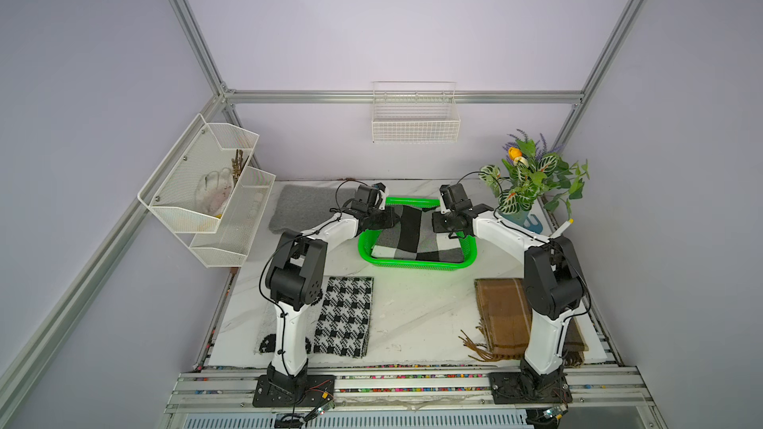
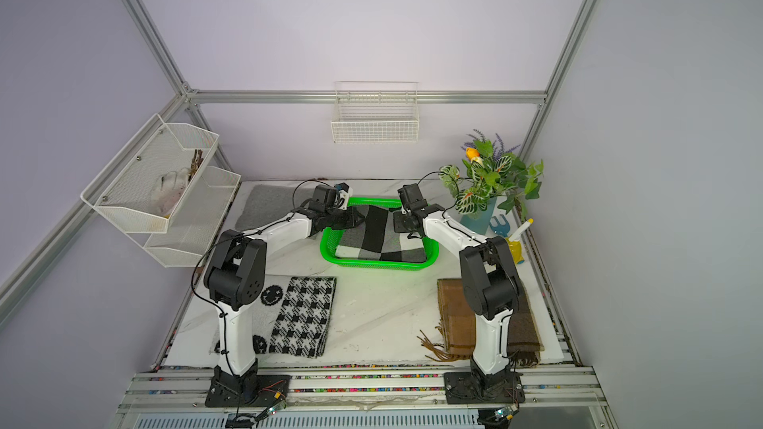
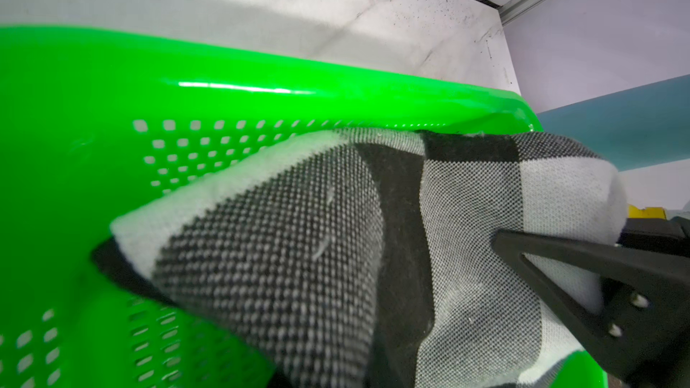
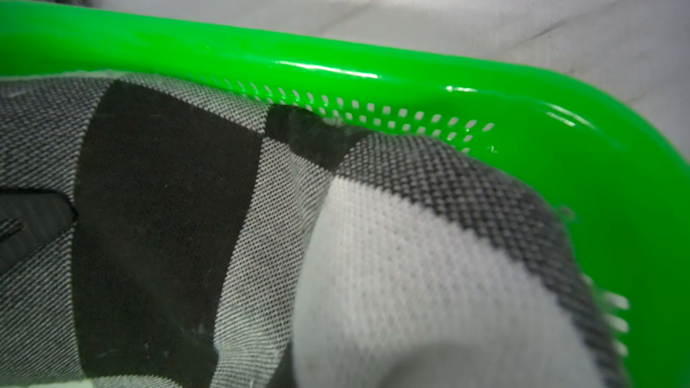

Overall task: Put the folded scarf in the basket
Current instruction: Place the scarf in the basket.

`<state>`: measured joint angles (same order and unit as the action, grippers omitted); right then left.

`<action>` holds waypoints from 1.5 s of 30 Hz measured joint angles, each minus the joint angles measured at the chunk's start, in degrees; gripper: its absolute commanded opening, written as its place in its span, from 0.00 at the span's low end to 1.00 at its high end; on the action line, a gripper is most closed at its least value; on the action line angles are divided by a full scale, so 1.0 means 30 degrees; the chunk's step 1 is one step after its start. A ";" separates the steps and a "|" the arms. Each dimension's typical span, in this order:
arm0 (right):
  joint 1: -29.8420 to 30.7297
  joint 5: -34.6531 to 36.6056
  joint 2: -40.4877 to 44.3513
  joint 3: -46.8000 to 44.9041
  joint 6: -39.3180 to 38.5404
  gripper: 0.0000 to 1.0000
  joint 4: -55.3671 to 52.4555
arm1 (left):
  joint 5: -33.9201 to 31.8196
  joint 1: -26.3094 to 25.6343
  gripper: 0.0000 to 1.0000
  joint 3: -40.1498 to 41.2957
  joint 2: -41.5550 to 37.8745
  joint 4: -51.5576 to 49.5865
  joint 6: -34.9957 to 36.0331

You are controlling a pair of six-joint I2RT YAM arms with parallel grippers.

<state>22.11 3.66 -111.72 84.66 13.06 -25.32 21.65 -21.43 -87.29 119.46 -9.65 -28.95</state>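
The folded scarf (image 1: 417, 237) (image 2: 375, 237), in black, grey and white blocks, lies inside the bright green basket (image 1: 413, 267) (image 2: 373, 264) at the middle back of the table. My left gripper (image 1: 390, 218) is shut on the scarf's far left corner. My right gripper (image 1: 437, 222) is shut on its far right corner. Both corners are bunched and sit slightly raised near the far rim. In the left wrist view the scarf (image 3: 298, 255) fills the space by the perforated basket wall (image 3: 93, 106). The right wrist view shows the scarf (image 4: 373, 255) under the basket rim (image 4: 373, 69).
A houndstooth scarf (image 1: 344, 315) lies front left and a brown fringed scarf (image 1: 501, 319) front right, under the arms. A grey mat (image 1: 305, 204) is back left and a potted plant (image 1: 532, 179) back right. A white wire basket (image 1: 415, 117) and mesh shelf (image 1: 206, 187) hang on the walls.
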 measured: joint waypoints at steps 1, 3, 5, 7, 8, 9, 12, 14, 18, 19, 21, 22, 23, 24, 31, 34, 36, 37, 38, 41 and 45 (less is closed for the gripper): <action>-0.0015 0.0233 -0.0248 0.0066 -0.0109 0.00 -0.0015 | -0.0007 0.0000 0.00 0.0007 0.0211 0.0095 -0.0087; -0.0044 0.0510 -0.0517 0.0102 -0.0197 0.00 -0.0029 | -0.0102 0.0000 0.00 0.0109 0.0437 0.0350 -0.0175; -0.0073 0.0685 -0.0648 0.0102 -0.0291 0.00 -0.0029 | -0.0313 0.0000 0.00 0.0335 0.0466 0.0597 -0.0189; -0.0080 0.0816 -0.0656 0.0102 -0.0328 0.02 -0.0007 | -0.0546 0.0000 0.01 0.0350 0.0481 0.0590 -0.0160; -0.0073 0.0882 -0.0656 0.0102 -0.0335 0.10 0.0000 | -0.0685 -0.0007 0.02 0.0350 0.0481 0.0590 -0.0138; -0.0073 0.0947 -0.0663 0.0102 -0.0342 0.17 0.0000 | -0.0852 -0.0022 0.04 0.0350 0.0474 0.0583 -0.0131; -0.0073 0.1056 -0.0736 0.0102 -0.0306 0.39 0.0022 | -0.1355 -0.0066 0.08 0.0357 0.0481 0.0444 -0.0058; -0.0073 0.1275 -0.0765 0.0102 -0.0423 0.46 0.0022 | -0.1632 -0.0102 0.19 0.0510 0.0474 0.0481 0.0029; -0.0073 0.1676 -0.0765 0.0102 -0.0546 0.51 -0.0007 | -0.2310 -0.0168 0.36 0.0860 0.0466 0.0415 0.0364; -0.0073 0.1792 -0.0765 0.0095 -0.0561 0.51 -0.0007 | -0.2397 -0.0182 0.36 0.0896 0.0466 0.0372 0.0306; -0.0051 0.2084 -0.0765 0.0095 -0.0568 0.51 -0.0007 | -0.2557 -0.0189 0.37 0.0896 0.0466 0.0262 0.0459; -0.0044 0.2288 -0.0765 0.0095 -0.0568 0.52 -0.0022 | -0.2667 -0.0204 0.39 0.0896 0.0437 0.0219 0.0517; -0.0022 0.2455 -0.0758 0.0095 -0.0568 0.52 -0.0044 | -0.2776 -0.0219 0.40 0.0896 0.0415 0.0168 0.0568; 0.0058 0.2812 -0.0729 0.0095 -0.0583 0.53 -0.0109 | -0.2914 -0.0270 0.40 0.0896 0.0328 0.0029 0.0590; 0.0240 0.5187 -0.0408 0.0087 -0.0663 0.54 -0.0896 | -0.3730 -0.0379 0.42 0.1282 -0.0962 -0.0634 0.0736; 0.0299 0.5566 0.0153 -0.0138 -0.0699 0.50 -0.0940 | -0.4029 -0.0386 0.42 0.1734 -0.1807 -0.0743 0.0743; 0.0364 0.5690 0.0714 -0.0328 -0.0714 0.49 -0.0998 | -0.4320 -0.0408 0.42 0.1923 -0.2368 -0.0860 0.0867; 0.0481 0.5785 0.1078 -0.0335 -0.0743 0.48 -0.1056 | -0.4473 -0.0423 0.42 0.1967 -0.2652 -0.0889 0.0903; 0.0590 0.5829 0.1319 -0.0335 -0.0743 0.46 -0.1056 | -0.4626 -0.0452 0.42 0.2033 -0.2914 -0.0896 0.0962; 0.1071 0.5464 0.1982 -0.0335 -0.0750 0.38 -0.0969 | -0.5093 -0.0634 0.41 0.2149 -0.3730 -0.0831 0.1107; 0.1428 0.4058 0.2062 -0.0328 -0.0656 0.29 -0.0408 | -0.5093 -0.1202 0.40 0.1909 -0.4000 -0.0444 0.1355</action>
<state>26.39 15.84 -105.54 83.68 11.09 -26.55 6.37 -25.04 -81.56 107.46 -10.98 -24.88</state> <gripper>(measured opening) 0.331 0.405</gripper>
